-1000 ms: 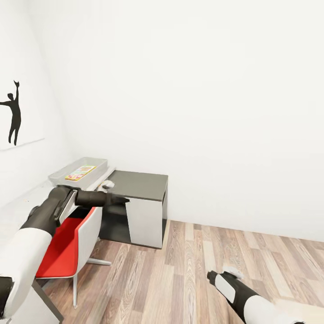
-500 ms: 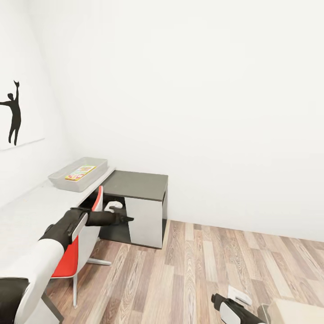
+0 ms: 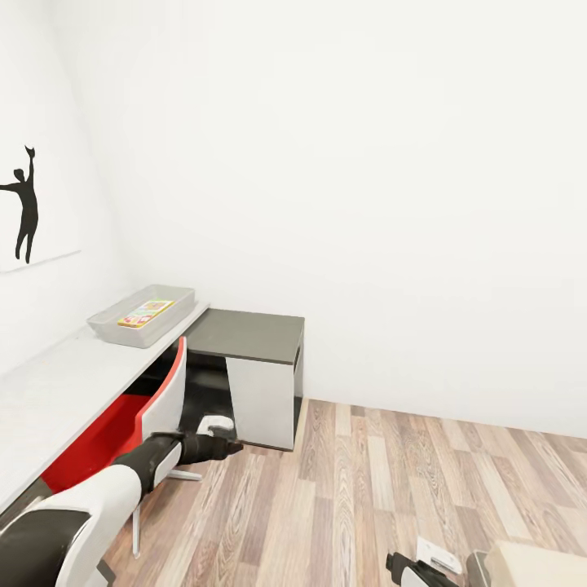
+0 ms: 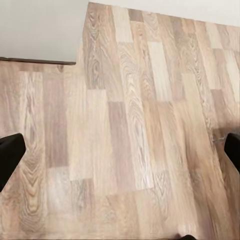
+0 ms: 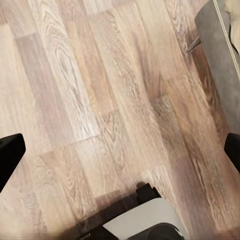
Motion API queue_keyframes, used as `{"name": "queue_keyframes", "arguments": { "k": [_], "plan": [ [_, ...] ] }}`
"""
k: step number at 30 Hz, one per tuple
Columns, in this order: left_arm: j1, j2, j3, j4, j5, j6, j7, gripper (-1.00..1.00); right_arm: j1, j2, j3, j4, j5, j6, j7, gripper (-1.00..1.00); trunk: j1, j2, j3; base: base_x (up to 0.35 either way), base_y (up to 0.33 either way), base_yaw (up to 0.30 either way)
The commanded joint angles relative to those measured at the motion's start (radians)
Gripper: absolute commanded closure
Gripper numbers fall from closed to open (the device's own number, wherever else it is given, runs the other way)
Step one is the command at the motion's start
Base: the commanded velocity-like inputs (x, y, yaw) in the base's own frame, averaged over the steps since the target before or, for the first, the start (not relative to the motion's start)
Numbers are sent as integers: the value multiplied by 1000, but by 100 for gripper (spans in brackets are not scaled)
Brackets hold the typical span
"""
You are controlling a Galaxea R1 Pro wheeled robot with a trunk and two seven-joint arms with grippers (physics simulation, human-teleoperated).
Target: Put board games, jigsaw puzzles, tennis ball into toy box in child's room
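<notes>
Jaws of both grippers spread wide, empty, over bare wood floor (image 4: 125, 140). Left gripper (image 3: 218, 444) low beside red chair (image 3: 122, 424). Right gripper (image 3: 408, 568) cut off by frame edge. Toy box (image 3: 110, 322) on tabletop (image 3: 57, 383), well beyond left jaws, holds one board game (image 3: 147, 313); cover print unreadable.

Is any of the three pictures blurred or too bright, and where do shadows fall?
Head view: sharp, evenly lit; the white wall is near washed out, with soft shade under the table. Left wrist view: floor planks slightly soft, no clear shadow. Right wrist view: planks sharp in the middle, with a dark shadow on the floor by the robot's white body.
</notes>
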Motion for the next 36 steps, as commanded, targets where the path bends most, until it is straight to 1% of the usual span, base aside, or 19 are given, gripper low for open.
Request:
{"name": "queue_keyframes", "arguments": {
  "k": [1, 2, 4, 6, 7, 12, 17, 21, 26, 31, 36],
  "plan": [
    [7, -2, -6, 3, 7, -1, 19, -100, 0, 0, 9, -2, -7, 3, -6, -100, 1, -2, -3, 0, 0, 0],
    [24, -6, -6, 10, 7, -11, 54, -100, 1, 0, 9, -2, -7, 3, -6, -100, 1, -2, -3, 0, 0, 0],
    [50, -10, -6, 15, 6, -22, 94, -100, 2, 3, 9, -2, -7, 2, -6, -100, 1, -2, -6, 0, 0, -14],
    [73, -12, -7, 18, 6, -35, 120, -100, 2, 9, 9, -2, -6, -2, -6, -100, 1, -2, -8, 0, 0, -42],
    [112, -11, -8, 21, 6, -63, 140, -100, 3, 20, 9, -1, -5, -11, -6, -100, 1, -2, -10, 62, 59, -93],
    [139, -6, -9, 23, 8, -75, 160, -100, 3, 22, 9, -1, -4, -14, -5, -100, 1, -2, -18, 145, 108, -95],
    [172, -12, -9, 23, 7, -79, 198, -100, 3, 23, 9, -1, -4, -16, -5, -100, 1, -2, -25, 116, 54, -83],
    [189, -13, -10, 24, 6, -94, 220, -100, 3, 23, 9, -1, -5, -16, -5, -100, 1, -2, -31, 21, 12, -81],
    [211, -13, -10, 24, 6, -110, 240, -100, 3, 25, 10, -1, -6, -15, -3, -100, 1, -2, -39, -103, 69, -80],
    [226, -12, -10, 24, 6, -115, 250, -100, 3, 25, 9, -1, -6, -16, 29, -100, 1, -2, -46, -76, 60, -79],
    [242, -13, -11, 24, 5, -123, 251, -100, 3, 25, 9, -1, -7, -16, 56, -100, 1, -2, -49, -14, 11, -111]
  ]
}}
